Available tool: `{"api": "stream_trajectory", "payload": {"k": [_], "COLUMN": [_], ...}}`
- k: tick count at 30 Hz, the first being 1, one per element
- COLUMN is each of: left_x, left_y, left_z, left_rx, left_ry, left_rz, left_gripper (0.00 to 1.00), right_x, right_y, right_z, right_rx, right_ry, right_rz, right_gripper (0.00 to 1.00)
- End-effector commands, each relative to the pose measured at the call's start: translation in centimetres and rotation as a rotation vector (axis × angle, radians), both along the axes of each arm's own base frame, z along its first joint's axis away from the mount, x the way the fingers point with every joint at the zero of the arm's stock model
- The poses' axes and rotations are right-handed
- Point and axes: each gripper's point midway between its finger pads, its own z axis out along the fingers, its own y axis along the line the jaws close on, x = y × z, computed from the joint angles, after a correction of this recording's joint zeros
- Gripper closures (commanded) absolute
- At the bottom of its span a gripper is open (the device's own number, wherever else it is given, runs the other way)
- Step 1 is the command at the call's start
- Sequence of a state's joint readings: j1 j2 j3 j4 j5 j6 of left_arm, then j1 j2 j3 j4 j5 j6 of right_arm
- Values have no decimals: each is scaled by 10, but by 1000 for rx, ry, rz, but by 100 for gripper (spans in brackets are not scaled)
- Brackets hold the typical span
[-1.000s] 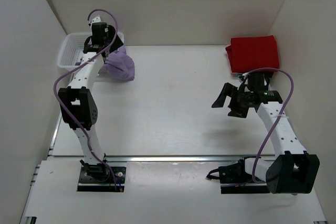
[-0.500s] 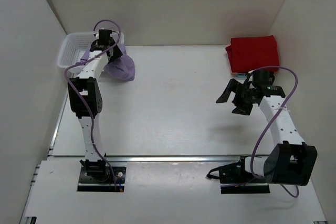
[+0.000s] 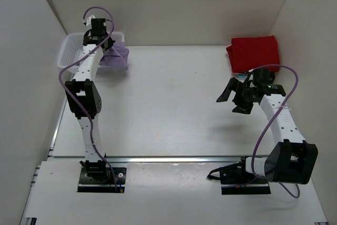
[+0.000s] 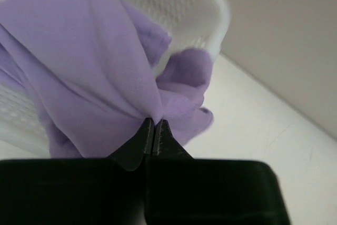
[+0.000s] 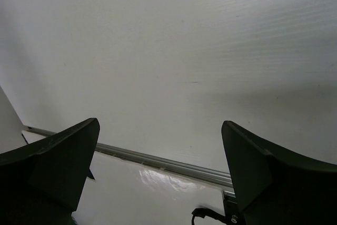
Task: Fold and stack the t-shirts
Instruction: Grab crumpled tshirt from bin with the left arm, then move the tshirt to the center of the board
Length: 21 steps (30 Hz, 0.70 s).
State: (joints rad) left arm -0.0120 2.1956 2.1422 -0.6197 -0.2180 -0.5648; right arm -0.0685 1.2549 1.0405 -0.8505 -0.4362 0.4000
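Top external view, read from the left: a white mesh basket [image 3: 66, 51] stands in the far left corner of the desk [image 3: 168, 104], and the purple t-shirt [image 3: 117, 56] hangs bunched over its right-hand rim, part inside and part spilling toward the desk surface. The left wrist view shows the left gripper [image 4: 154, 126] with its jaws pressed together on a fold of that purple cloth, with the fabric draping away from the pinch in loose gathers. The middle of the desk carries nothing that bears on the task. Further right, the right gripper [image 3: 229, 99] hangs above the desk toward the right edge, with its jaws spread wide and nothing between them; its wrist view shows only bare surface below. The red t-shirt [image 3: 254, 52] lies in the far right corner as a neat square, judged already folded. Assessment: the step in hand is drawing the purple shirt out of the basket. The next move calls for carrying it clear of the rim to the open centre and laying it down flat. The idle right gripper will likely be needed on a second edge, as a single pinch leaves the cloth bunched.
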Motion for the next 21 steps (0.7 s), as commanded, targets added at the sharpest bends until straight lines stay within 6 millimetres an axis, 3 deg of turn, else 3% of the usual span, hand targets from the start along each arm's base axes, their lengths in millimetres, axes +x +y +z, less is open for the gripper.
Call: {"api": "stream_trajectory", "payload": {"k": [1, 3, 4, 6, 8, 10, 11, 13, 14, 15, 16, 17, 18, 19, 21], "left_x": [-24, -36, -44, -59, -75, -111, -117, -153, -164, -163, -179, -178, -185, -194, -198], "left_y": [-4, -16, -33, -61, -94, -132, -136, -153, -155, -153, -148, -152, -146, -145, -149], "left_z": [189, 243, 269, 300, 318, 344, 347, 358, 354, 335, 341, 312, 295, 291, 236], "left_rx": [119, 121, 83, 9, -66, -98, -95, -116, -152, -179, -235, -255, -293, -318, -321], "left_ry": [-389, -519, -587, -679, -730, -775, -781, -784, -768, -722, -734, -666, -622, -607, -469], "left_rz": [54, 29, -25, -125, -229, -340, -352, -400, -414, -408, -413, -425, -406, -419, -435], "left_gripper": [100, 100, 100, 100, 100, 100, 100, 100, 100, 100, 100, 100, 100, 100, 99], "right_x": [3, -2, -4, -7, -11, -17, -18, -28, -33, -35, -42, -42, -44, -47, -50], "right_y": [4, 6, 3, 3, 7, 14, 15, 23, 26, 28, 33, 32, 35, 41, 45], "right_z": [10, 11, 9, 11, 11, 9, 11, 7, 2, 7, 5, 2, 2, 2, -2], "right_rx": [5, 15, 15, 22, 42, 41, 42, 50, 59, 64, 72, 66, 55, 56, 65], "right_ry": [-71, -78, -85, -111, -120, -133, -148, -157, -150, -177, -181, -188, -198, -201, -204], "right_rz": [21, 28, 22, 24, 42, 81, 88, 119, 134, 141, 158, 154, 174, 197, 216], "right_gripper": [1, 1, 1, 1, 1, 1, 1, 1, 0, 1, 1, 1, 1, 1, 1]}}
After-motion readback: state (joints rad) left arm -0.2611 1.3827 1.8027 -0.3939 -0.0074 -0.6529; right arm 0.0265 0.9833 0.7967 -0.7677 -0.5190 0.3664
